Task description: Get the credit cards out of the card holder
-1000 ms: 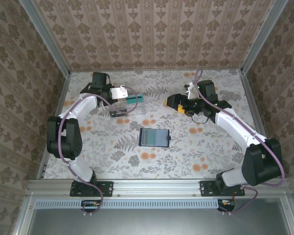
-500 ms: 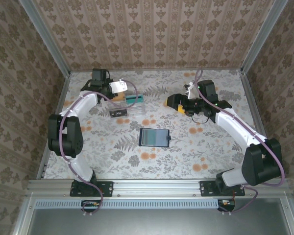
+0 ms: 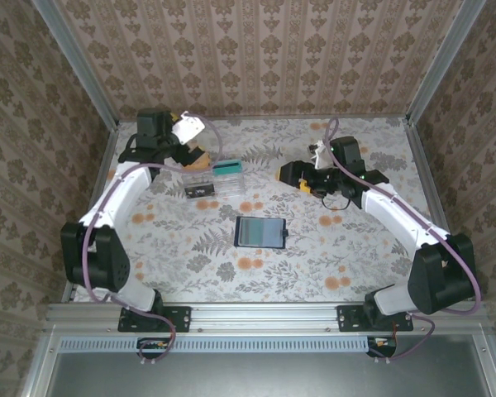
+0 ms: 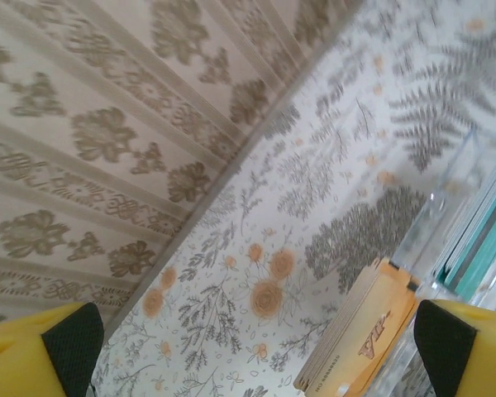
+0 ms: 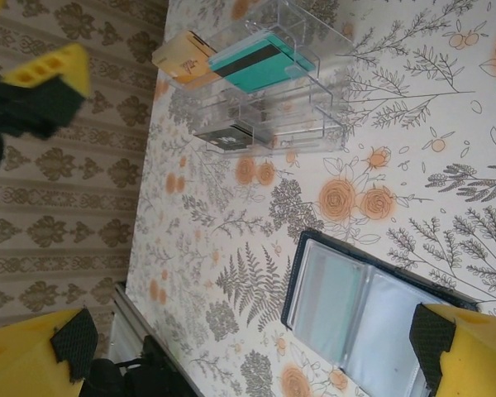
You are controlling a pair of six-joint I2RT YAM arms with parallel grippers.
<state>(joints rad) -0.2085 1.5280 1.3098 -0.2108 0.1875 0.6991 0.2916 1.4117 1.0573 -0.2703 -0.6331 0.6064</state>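
Card holder (image 3: 260, 232) lay open at centre of the surface (image 3: 339, 260). Clear tray (image 3: 225, 184) at its 11 o'clock carried teal cards (image 5: 252, 59), tan cards (image 4: 360, 339), black card (image 5: 223, 132). Left fingers (image 4: 33, 356) spread wide, empty, at tray's tan end; right fingers (image 5: 25, 364) open, empty, at holder's 1 o'clock.

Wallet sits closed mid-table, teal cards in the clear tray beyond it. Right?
No: the wallet lies open, pockets up; the right wrist view shows it. The teal cards are in the clear tray beyond it.
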